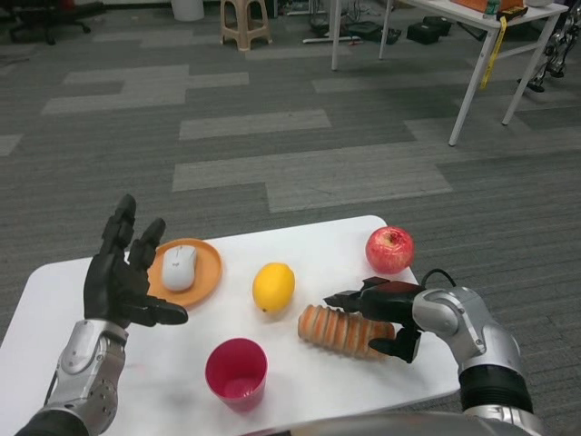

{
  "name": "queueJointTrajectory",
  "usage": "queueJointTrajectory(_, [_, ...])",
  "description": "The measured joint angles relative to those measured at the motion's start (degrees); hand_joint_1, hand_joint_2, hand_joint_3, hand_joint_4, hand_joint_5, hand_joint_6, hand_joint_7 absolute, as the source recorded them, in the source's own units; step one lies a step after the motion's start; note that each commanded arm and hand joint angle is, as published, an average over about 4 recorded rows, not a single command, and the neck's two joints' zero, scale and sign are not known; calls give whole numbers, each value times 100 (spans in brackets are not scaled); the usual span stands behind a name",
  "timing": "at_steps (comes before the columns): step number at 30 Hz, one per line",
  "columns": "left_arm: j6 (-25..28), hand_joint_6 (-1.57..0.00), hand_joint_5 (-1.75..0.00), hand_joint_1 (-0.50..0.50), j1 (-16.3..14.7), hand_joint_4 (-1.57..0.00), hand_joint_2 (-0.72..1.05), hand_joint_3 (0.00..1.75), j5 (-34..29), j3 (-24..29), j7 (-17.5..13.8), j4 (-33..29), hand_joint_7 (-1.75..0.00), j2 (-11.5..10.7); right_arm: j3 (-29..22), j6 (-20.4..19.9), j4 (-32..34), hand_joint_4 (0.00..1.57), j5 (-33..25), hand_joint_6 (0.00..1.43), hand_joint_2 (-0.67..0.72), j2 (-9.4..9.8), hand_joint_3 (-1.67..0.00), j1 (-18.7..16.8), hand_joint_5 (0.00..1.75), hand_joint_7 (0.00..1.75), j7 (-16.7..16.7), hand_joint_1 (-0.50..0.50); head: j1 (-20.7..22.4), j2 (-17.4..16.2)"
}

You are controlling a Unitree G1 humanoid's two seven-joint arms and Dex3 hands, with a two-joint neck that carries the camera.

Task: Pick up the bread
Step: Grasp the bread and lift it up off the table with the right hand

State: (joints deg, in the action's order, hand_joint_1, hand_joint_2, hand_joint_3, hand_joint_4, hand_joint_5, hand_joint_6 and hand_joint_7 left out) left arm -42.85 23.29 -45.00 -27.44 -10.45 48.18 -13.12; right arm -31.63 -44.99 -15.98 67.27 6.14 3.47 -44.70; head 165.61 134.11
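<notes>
The bread (340,331), a ridged orange-brown loaf, lies on the white table (309,241) at the front right. My right hand (383,312) is over its right end, fingers above and thumb in front, around the loaf; I cannot tell whether it grips. My left hand (124,272) is raised above the table's left side, fingers spread, holding nothing.
A lemon (273,287) sits just left of the bread and a red apple (389,250) behind it. A red cup (236,373) stands near the front edge. An orange plate (207,272) carries a white mouse (179,267). White desks stand far back right.
</notes>
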Motion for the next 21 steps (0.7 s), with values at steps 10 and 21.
queueJointTrajectory(10, [0,0,-41,50,-7,0,-28,9,-21,-3,0,0,0,1,91,183,317,0,427,0,-35,-279,-143,-238,68,0,14,-42,3,39])
queueJointTrajectory(21, [0,0,-41,50,-26,0,-28,9,-22,-3,-1,0,0,1,70,524,301,0,1137,0,-37,-459,-135,-136,73,0,310,-42,-34,87])
